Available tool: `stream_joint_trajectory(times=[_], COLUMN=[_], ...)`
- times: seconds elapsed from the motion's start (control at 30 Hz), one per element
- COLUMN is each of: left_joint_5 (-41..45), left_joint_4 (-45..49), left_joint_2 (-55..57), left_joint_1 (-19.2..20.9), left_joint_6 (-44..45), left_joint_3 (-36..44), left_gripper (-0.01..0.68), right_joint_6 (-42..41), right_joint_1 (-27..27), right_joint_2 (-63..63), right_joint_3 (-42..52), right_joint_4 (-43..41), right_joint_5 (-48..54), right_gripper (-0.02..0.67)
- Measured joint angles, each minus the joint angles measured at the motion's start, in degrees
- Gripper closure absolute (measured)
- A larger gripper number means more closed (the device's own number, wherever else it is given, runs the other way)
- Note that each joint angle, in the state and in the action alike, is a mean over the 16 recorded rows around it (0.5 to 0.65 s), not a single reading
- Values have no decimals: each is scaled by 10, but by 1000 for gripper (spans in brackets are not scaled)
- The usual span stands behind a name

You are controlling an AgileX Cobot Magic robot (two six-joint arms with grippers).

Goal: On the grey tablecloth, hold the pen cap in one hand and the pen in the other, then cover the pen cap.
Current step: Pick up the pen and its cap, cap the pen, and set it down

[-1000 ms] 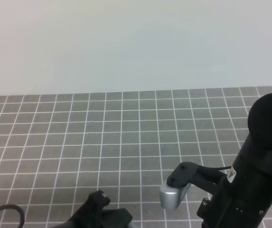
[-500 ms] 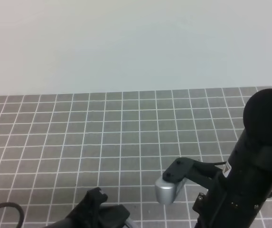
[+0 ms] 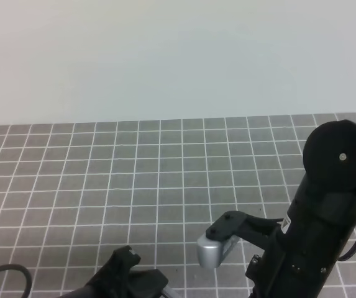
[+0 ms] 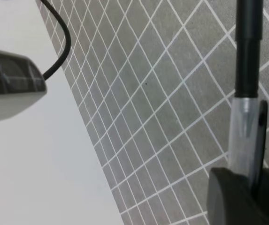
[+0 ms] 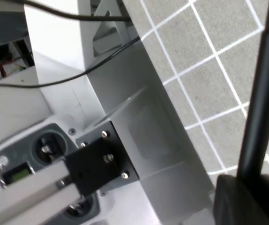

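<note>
Down at four o'clock in the left wrist view, the left gripper (image 4: 247, 197) pinches a translucent grey pen cap with a dark clip (image 4: 247, 136), its black fingers (image 4: 228, 197) narrowed around the cap's lower end. Cap stands almost straight up the frame, long axis six to twelve, open end toward twelve. And the slim black stick pen (image 4: 247, 47) runs on from that mouth along the same line, up and off the top edge (its tip is already hidden inside the cap). Behind both, the grey tablecloth with thin white grid lines (image 4: 172, 93).

Right wrist view: the right gripper (image 5: 247, 201) is clamped tight on the pen (image 5: 263, 93), shaft leaning slightly toward one o'clock. Overhead, both black arms crowd the bottom edge; pen and cap don't show there.
</note>
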Motion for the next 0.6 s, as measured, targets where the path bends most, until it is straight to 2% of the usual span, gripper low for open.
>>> stream_joint_trajectory(times=[0.6], left_joint_5=[6], left_joint_4=[0], left_joint_2=[0], left_joint_1=[-1], left_joint_6=[-2], left_joint_3=[0], left_gripper=[596], right_joint_6=[15], right_joint_1=[0], right_joint_2=[7], right_joint_3=[0], right_joint_4=[25], right_joint_5=[-34], right_gripper=[652])
